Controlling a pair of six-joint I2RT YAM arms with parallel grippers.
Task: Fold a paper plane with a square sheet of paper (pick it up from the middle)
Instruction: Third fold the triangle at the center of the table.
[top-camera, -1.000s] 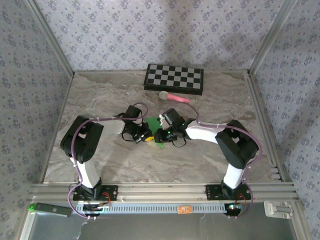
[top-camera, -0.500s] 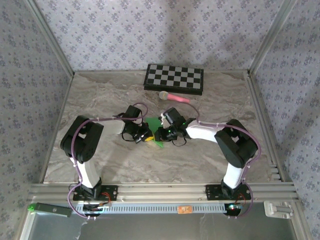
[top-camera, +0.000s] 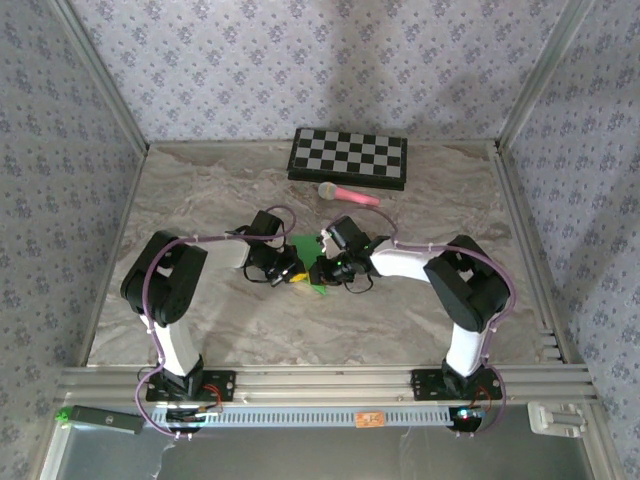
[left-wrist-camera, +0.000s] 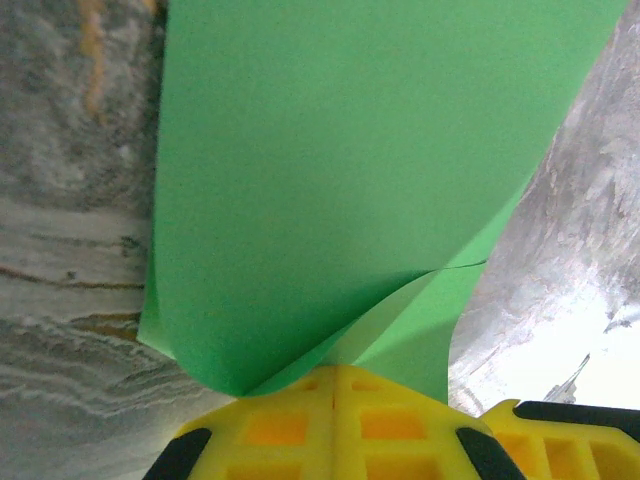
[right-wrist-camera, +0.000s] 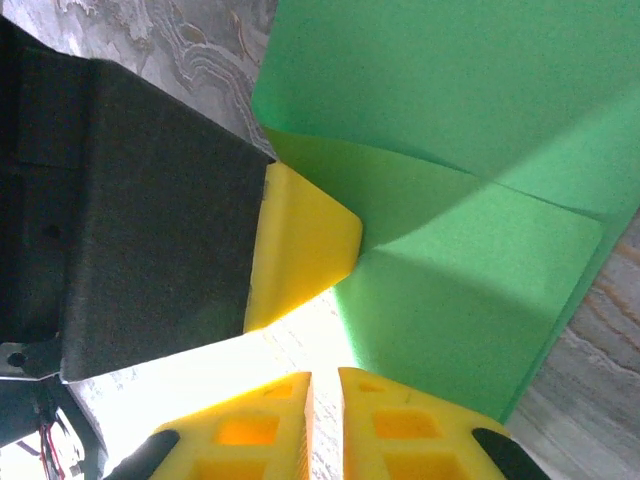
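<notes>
Two grippers meet near the middle of the table (top-camera: 200, 200), and between them lies the square sheet of paper (top-camera: 304, 246), bright green and already bent into some layers. In the left wrist view one flap curls over another and both run down to the yellow fingertips.

The left gripper (left-wrist-camera: 335, 378) has its jaws fully together, and the fold of the sheet comes out right at their tips, so I judge that it pinches the paper there. In the right wrist view one yellow finger (right-wrist-camera: 300, 250) of that gripper presses into the bend of the sheet.

The right gripper (right-wrist-camera: 325, 378) has its jaws very narrow. Only a thin bright slit stands between them, and I see no paper inside the slit. The lower corner of the sheet lies just past its tips.

The paper looks very light and thin, soft enough to curl by itself, and it will probably spring open where no crease is pressed. It can also tear or wrinkle if both arms pull apart. I think the best place to hold it is on a folded edge, where there are two layers and it is stiffer, with the free flap flat on the table before pressing.
</notes>
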